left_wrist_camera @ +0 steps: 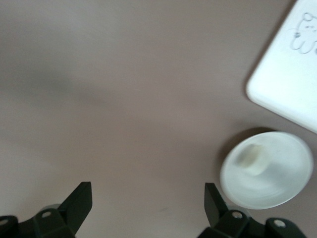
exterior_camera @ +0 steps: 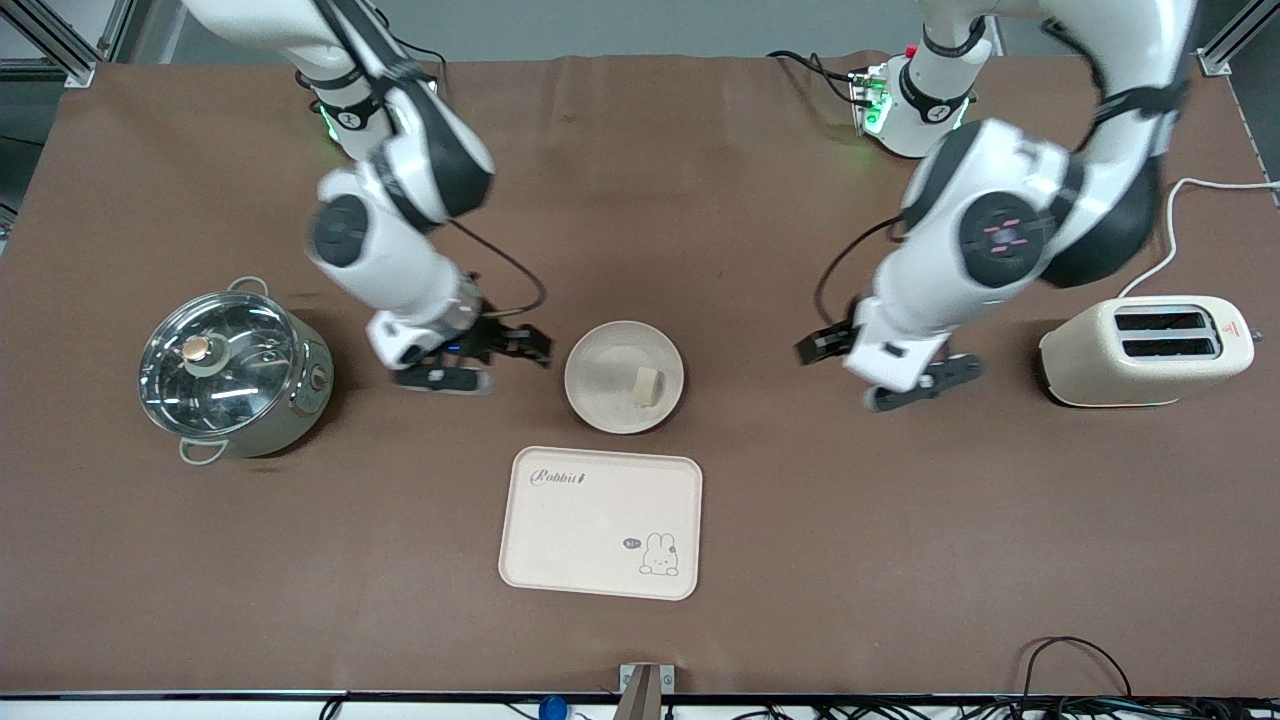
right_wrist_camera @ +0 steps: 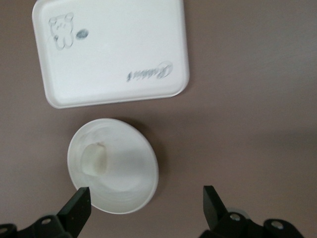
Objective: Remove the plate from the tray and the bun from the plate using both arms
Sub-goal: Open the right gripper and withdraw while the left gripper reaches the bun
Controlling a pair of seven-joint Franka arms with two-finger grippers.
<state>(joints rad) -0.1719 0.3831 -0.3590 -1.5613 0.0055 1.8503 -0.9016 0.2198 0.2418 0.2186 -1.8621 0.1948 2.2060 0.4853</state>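
The round cream plate [exterior_camera: 600,365] sits on the brown table in the middle, just farther from the front camera than the rabbit tray. The pale bun [exterior_camera: 650,385] lies in it, on the side toward the left arm's end. My right gripper [exterior_camera: 487,358] is open and empty, raised beside the plate on the pot's side. My left gripper [exterior_camera: 893,372] is open and empty, between the plate and the toaster. The left wrist view shows the plate [left_wrist_camera: 282,183], the bun [left_wrist_camera: 253,158] and its open gripper [left_wrist_camera: 148,203]. The right wrist view shows the plate [right_wrist_camera: 129,168], the bun [right_wrist_camera: 95,159] and its open gripper [right_wrist_camera: 143,206].
A rectangular cream tray [exterior_camera: 600,522] with a rabbit drawing lies nearer to the front camera than the plate; it also shows in the wrist views [left_wrist_camera: 292,74] [right_wrist_camera: 111,49]. A lidded steel pot [exterior_camera: 230,365] stands at the right arm's end. A white toaster [exterior_camera: 1145,350] stands at the left arm's end.
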